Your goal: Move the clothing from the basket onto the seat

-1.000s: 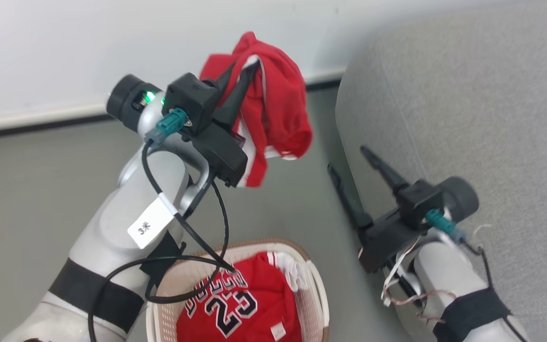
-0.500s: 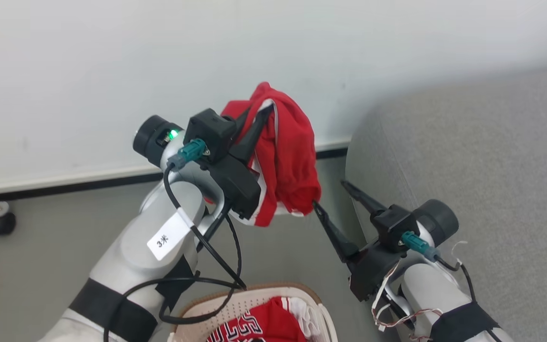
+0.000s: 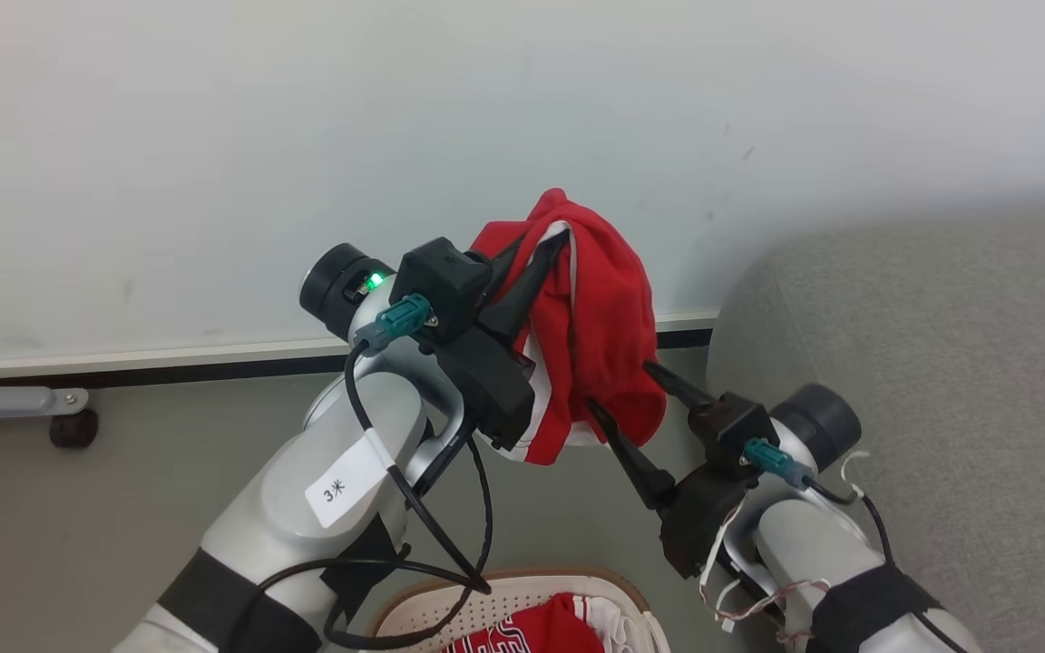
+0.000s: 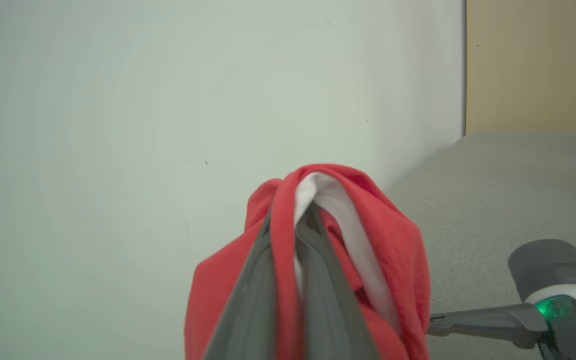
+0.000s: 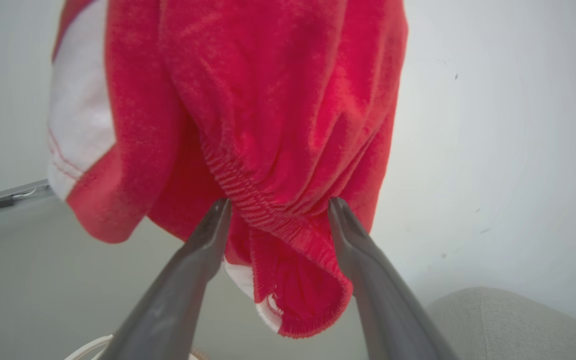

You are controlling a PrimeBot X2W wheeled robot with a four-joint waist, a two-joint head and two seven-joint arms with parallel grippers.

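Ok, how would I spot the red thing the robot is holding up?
Find the big white wall beside the grey sofa. In front of it, the left pincer is shut on a bunched red piece of clothing with white trim. Unlike the red top lying down in the basket, this one hangs up in the air.

White wall (image 3: 522,136), grey floor (image 3: 78,526), black caster (image 3: 73,428) at left by the baseboard (image 3: 169,354)

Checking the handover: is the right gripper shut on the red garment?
No: the right gripper stands open, its fingers straddling the gathered hem of the red garment.
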